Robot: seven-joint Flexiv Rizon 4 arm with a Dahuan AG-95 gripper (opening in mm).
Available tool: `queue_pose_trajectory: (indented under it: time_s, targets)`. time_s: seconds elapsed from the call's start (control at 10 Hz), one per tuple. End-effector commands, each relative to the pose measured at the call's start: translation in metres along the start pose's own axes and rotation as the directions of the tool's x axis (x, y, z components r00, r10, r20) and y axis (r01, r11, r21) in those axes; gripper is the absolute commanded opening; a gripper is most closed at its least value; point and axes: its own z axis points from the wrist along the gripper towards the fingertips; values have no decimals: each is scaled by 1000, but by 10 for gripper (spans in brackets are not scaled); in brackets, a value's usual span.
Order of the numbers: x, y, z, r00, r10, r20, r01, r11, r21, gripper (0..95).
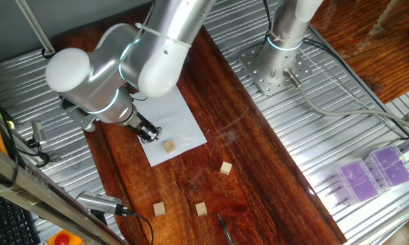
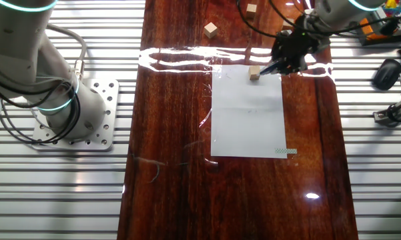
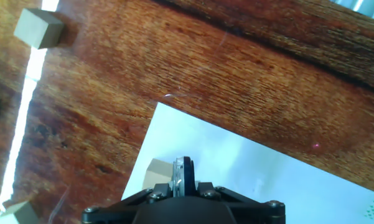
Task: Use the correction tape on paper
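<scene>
The white paper [image 1: 180, 119] lies flat on the dark wooden board; it also shows in the other fixed view [image 2: 248, 113] and in the hand view [image 3: 267, 180]. My gripper [image 1: 148, 132] hangs low over the paper's corner, also seen in the other fixed view [image 2: 280, 61]. It is shut on the correction tape [image 3: 184, 173], which shows edge-on as a thin dark disc with a pale rim between the jaws [image 3: 184, 182]. A tan wooden cube [image 1: 169, 146] sits on the paper right beside the tape. The tape is held clear of the paper.
Loose wooden cubes lie on the board [image 1: 225, 168] [image 1: 201, 208] [image 1: 159, 209], and several show in the hand view [image 3: 39, 28]. A green patterned strip [image 2: 285, 151] marks the paper's far corner. A second arm's base [image 2: 73, 113] stands on the slatted metal table. A purple box [image 1: 371, 173] sits at the right.
</scene>
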Motion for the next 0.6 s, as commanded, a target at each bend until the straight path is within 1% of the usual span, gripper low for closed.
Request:
queue_pose_trajectory:
  time_s: [0.1, 0.2, 0.3, 0.4, 0.5, 0.6]
  targets:
    - [-1, 0, 0, 1000, 4, 29, -4, 1000, 9, 0]
    - [-1, 0, 0, 999, -10, 34, 10, 1000, 14, 0]
    - [2, -3, 0, 998, -40, 39, 39, 999, 29, 0]
    - [6, -11, 2, 995, -83, 50, 80, 996, 50, 0]
    - [10, -17, 5, 993, -107, 55, 104, 993, 55, 0]
    - [13, -23, 7, 989, -141, 54, 137, 988, 69, 0]
